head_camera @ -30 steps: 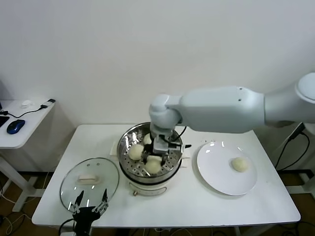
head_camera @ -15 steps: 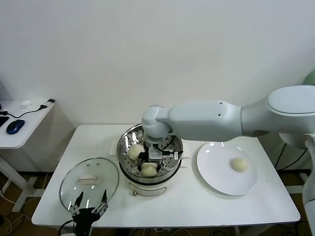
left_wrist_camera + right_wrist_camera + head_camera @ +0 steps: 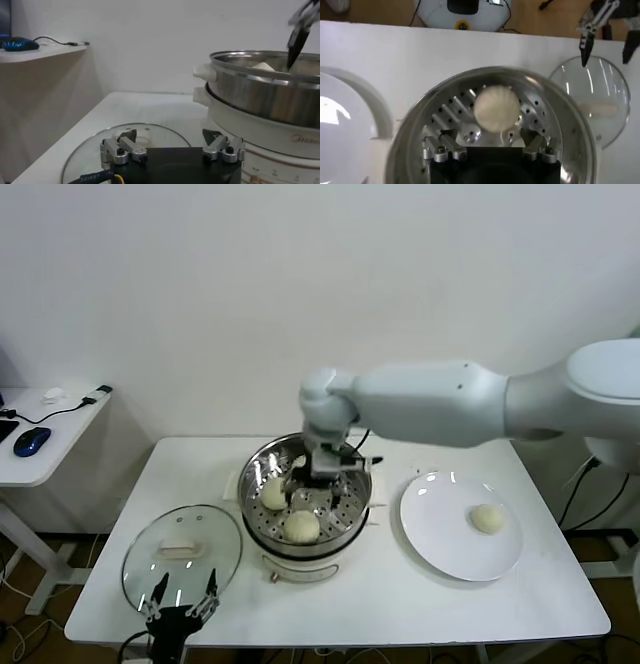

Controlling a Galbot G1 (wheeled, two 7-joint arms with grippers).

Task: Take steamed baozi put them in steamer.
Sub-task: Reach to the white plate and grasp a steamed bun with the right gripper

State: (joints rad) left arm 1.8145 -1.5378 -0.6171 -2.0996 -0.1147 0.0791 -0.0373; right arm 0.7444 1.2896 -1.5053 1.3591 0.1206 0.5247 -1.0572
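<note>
The white worktop carries everything, and the largest thing over it is the right arm, reaching in from the right edge across the back half. Next in size is the steamer, a shiny steel pot on a white base, standing near the middle of the worktop, a little toward the left edge. To its right lies the flat white plate, close to the right edge, and the round glass lid lies flat at the front left corner.

The right pincer hangs over the open steamer, above the back part of its perforated tray; its fingers stand apart and hold nothing. In the right wrist view one baozi sits on the tray directly between and beyond those spread fingers, free of them.

The left pincer waits at the front edge of the worktop, just at the near rim of the lid, its fingers released and empty.

Smallest are the steamed baozi. Three show in the steamer: one at the front, one on the left side, and one at the back, partly hidden by the pincer. A fourth baozi lies on the plate, toward its right side.
</note>
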